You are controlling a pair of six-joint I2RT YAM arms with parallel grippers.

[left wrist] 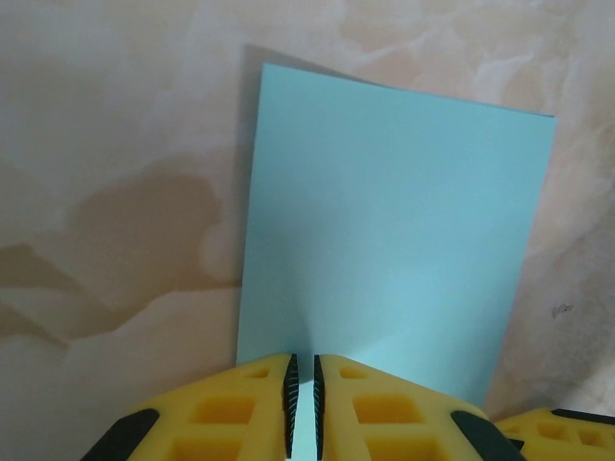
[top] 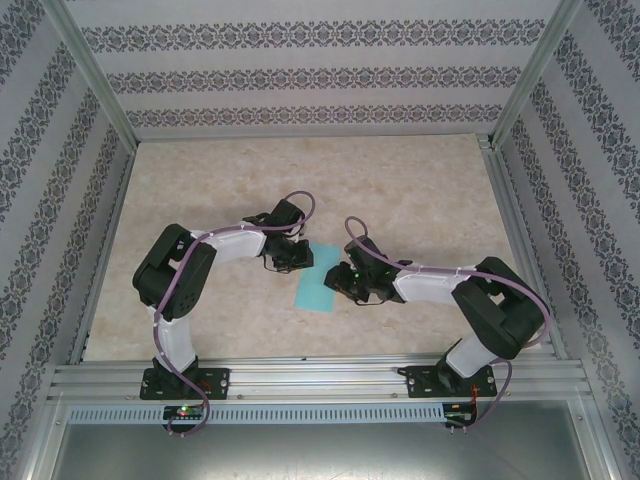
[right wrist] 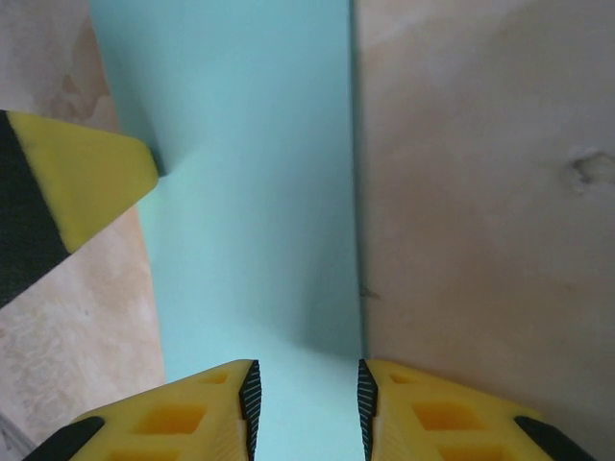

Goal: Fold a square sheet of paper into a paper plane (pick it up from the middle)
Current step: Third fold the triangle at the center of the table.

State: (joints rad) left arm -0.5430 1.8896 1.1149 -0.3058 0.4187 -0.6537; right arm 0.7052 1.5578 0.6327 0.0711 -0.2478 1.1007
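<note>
We are seeing the left fingers (left wrist: 288, 384) standing part open over the turquoise sheet of paper (left wrist: 394, 240). Their 2 ribbed pads are almost meeting, with the paper lying beneath them. The sheet is showing as a plain rectangle on the marbled surface (top: 400, 190), stretching away from those fingers. The right fingers (right wrist: 248, 399) are standing apart, open, with the sheet's other end running between their tips; we cannot tell whether they are touching it. From above, the sheet is lying between the 2 pairs of fingers. In the right wrist view, 1 yellow left finger is touching the sheet's edge, ahead and to the left of the right fingers.
</note>
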